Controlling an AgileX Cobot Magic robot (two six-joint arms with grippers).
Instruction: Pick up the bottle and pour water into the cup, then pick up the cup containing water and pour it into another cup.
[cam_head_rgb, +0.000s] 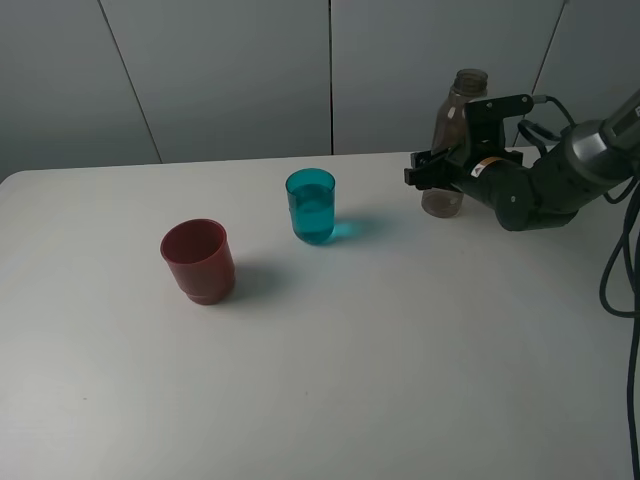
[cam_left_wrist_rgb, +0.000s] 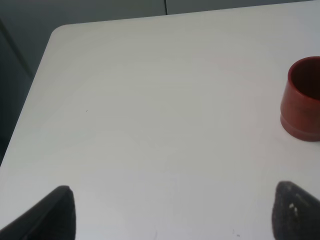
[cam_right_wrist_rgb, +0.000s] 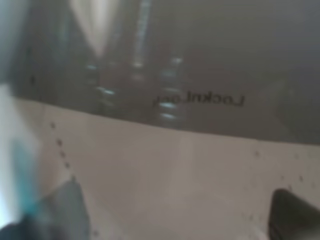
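My right pincer (cam_head_rgb: 428, 170) straddles the bottle (cam_head_rgb: 447, 120), which stands upright on the surface (cam_head_rgb: 350, 350) well right of the water-holding cup (cam_head_rgb: 311, 205). Whether it clamps, I cannot tell. The plastic looks light, slick and squashy, so I judge a gentle mid-body hold best.

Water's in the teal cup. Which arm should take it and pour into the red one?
Probably right. The right gripper sits at the bottle, beside the teal cup with nothing between them. The left gripper sees only the red cup.
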